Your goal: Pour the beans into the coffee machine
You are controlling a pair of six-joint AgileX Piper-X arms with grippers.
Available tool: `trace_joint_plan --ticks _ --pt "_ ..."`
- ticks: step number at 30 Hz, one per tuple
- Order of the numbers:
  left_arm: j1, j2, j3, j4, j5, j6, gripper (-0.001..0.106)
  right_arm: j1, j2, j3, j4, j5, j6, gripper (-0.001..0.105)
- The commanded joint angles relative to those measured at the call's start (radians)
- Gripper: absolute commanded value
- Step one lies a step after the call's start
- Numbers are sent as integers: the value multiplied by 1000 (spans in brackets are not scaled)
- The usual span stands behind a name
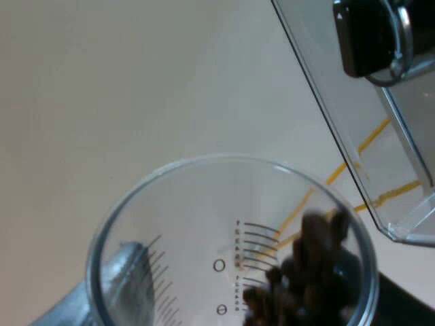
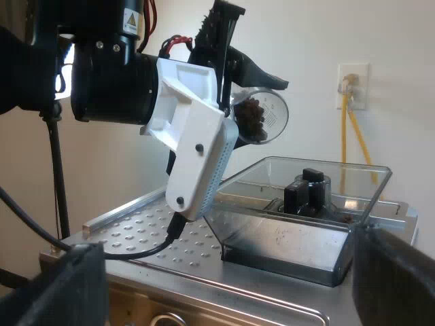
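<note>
Left gripper (image 1: 234, 309) is clamped tight on the glass (image 1: 204, 197), one dark finger (image 1: 408, 305) against its wall. That firm squeeze matters, because the glass is tipped well over, nearly on its side. The beans (image 1: 306, 272) are heaped along the low wall, close to the rim, and none are falling yet. The glass hangs in the air above the hopper (image 2: 285, 244), apart from it and near one open corner, so a spill should land inside. There's a black knob (image 2: 306, 190) in the hopper's middle. The hopper sits on the machine (image 2: 149, 231), by the top's far edge. Right gripper (image 2: 231, 278) is spread wide with nothing held, low over the near edge, and I'd say clear of the pour.
</note>
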Motion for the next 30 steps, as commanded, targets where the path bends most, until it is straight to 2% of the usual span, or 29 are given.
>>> trace_joint_plan --ticks 1,8,24,30 --pt "-1 -10 -9 -19 -18 46 22 1 -5 -9 -10 -5 -14 79" --pt "-3 -10 -9 -19 -18 156 22 1 -5 -9 -10 -5 -14 79" --pt "-3 -10 -9 -19 -18 158 22 1 -5 -9 -10 -5 -14 79" --pt "-3 -10 -9 -16 -18 117 22 1 -5 -9 -10 -5 -14 79"
